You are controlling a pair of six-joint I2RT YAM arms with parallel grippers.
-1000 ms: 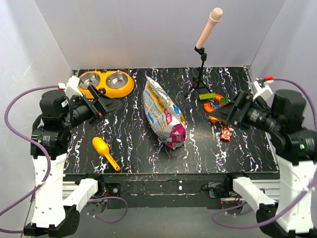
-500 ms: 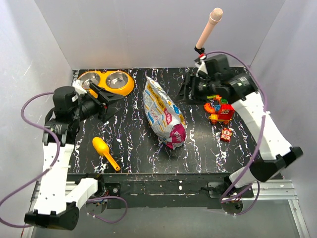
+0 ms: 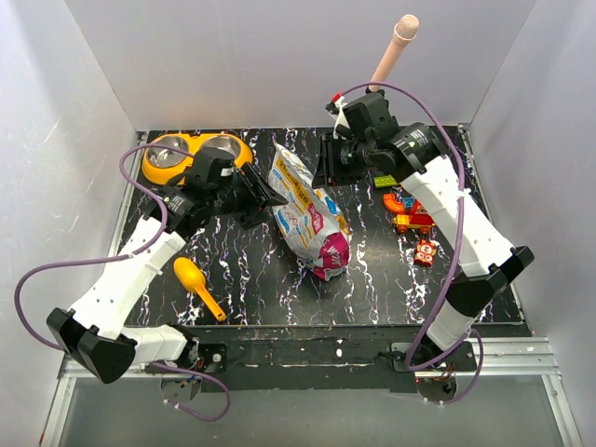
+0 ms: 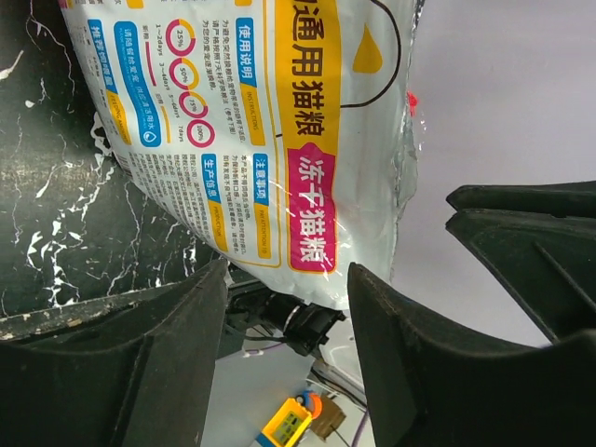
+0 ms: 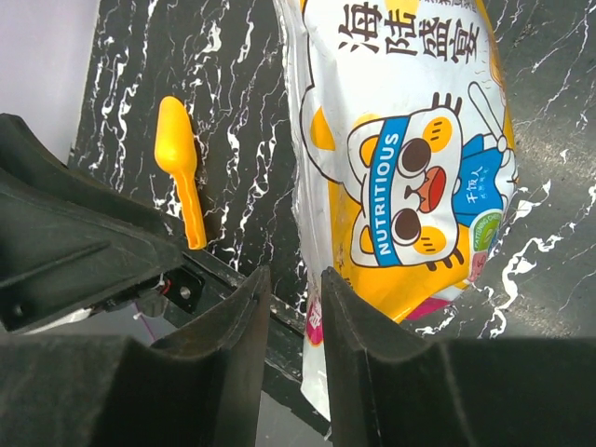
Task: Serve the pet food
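The printed bag (image 3: 305, 212) with a cartoon cat lies on its side mid-table; the pet food itself is hidden. My left gripper (image 3: 265, 194) is at the bag's left flank near its far end. In the left wrist view its jaws (image 4: 284, 279) stand apart, and the bag (image 4: 279, 140) hangs just ahead of the tips. My right gripper (image 3: 322, 166) hovers by the bag's far right corner. In the right wrist view its fingers (image 5: 293, 279) leave only a narrow gap, with the bag's (image 5: 410, 168) left edge showing through it, not clamped.
An orange double bowl (image 3: 191, 154) with two steel dishes stands at the back left. A yellow scoop (image 3: 197, 284) lies front left, also seen as the scoop (image 5: 182, 168). A microphone on a stand (image 3: 391, 56) rises at the back, and toy bricks (image 3: 410, 209) sit right.
Both arms have swung in from the table's sides to the bag's far end. Both pairs of jaws have narrowed, the right more than the left.
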